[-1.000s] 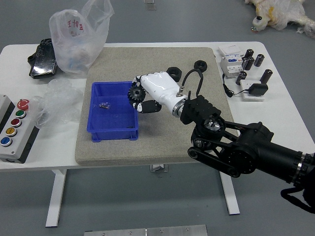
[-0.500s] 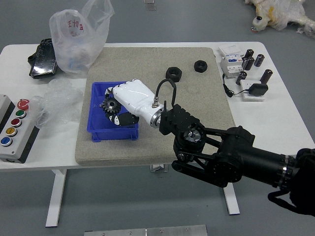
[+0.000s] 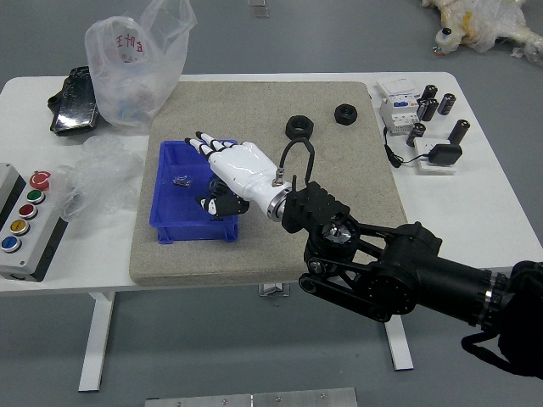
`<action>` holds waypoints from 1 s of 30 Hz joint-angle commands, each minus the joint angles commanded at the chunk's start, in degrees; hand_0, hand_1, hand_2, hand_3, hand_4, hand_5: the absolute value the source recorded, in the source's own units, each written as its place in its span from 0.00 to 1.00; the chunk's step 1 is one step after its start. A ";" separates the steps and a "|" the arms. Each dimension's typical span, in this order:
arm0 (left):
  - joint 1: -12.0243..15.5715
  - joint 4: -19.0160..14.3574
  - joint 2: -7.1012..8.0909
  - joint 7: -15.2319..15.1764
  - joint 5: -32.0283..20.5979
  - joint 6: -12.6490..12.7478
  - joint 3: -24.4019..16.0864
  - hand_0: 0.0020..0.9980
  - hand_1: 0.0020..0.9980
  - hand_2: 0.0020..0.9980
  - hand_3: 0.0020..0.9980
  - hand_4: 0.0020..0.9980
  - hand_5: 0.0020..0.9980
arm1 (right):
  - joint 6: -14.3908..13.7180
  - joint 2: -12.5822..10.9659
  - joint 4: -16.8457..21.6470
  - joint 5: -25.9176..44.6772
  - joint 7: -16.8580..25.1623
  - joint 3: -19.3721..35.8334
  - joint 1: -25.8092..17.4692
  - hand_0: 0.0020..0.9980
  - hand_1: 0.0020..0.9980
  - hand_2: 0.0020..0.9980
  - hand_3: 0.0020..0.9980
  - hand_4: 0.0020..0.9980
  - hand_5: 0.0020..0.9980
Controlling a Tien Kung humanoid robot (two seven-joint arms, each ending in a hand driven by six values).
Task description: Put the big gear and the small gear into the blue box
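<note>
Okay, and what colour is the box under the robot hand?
Blue, clearest in the head view.

The box (image 3: 195, 231) is uniformly blue; the metallic part (image 3: 181, 181) within it is silver. The partly hidden gear (image 3: 218, 184) is dark. The right hand (image 3: 242, 170) is white with black fingertips; its arm (image 3: 399, 275) is black. The mat (image 3: 170, 267) is beige-grey, finely speckled, on a white surface (image 3: 501, 203). The control panel (image 3: 30, 252) is light grey and black, with red, green, yellow and blue buttons. The translucent whitish bag (image 3: 127, 76) bears red characters.
</note>
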 joint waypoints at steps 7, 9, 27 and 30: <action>-0.01 0.02 -0.13 -0.15 -0.62 0.16 0.46 0.72 0.60 0.58 0.67 0.70 0.50 | -3.67 -2.74 3.96 4.33 3.17 5.58 -1.70 0.67 0.91 0.95 1.00 0.77 0.40; 0.02 0.04 -0.15 -0.18 -0.76 0.21 0.56 0.72 0.60 0.58 0.67 0.70 0.50 | -4.95 -4.45 5.81 6.97 4.83 8.31 -2.89 0.67 0.91 0.95 1.00 0.77 0.40; 0.31 0.36 -0.18 -0.01 -0.39 0.85 -0.36 0.71 0.47 0.49 0.67 0.69 0.48 | 3.46 -15.38 9.21 43.86 30.67 34.80 -21.70 0.58 0.66 0.70 0.68 0.75 0.42; 0.41 0.42 -0.20 -0.06 -0.60 1.01 -0.25 0.71 0.47 0.50 0.67 0.69 0.48 | 6.55 -16.75 11.45 50.39 33.11 37.26 -25.65 0.54 0.50 0.60 0.68 0.78 0.50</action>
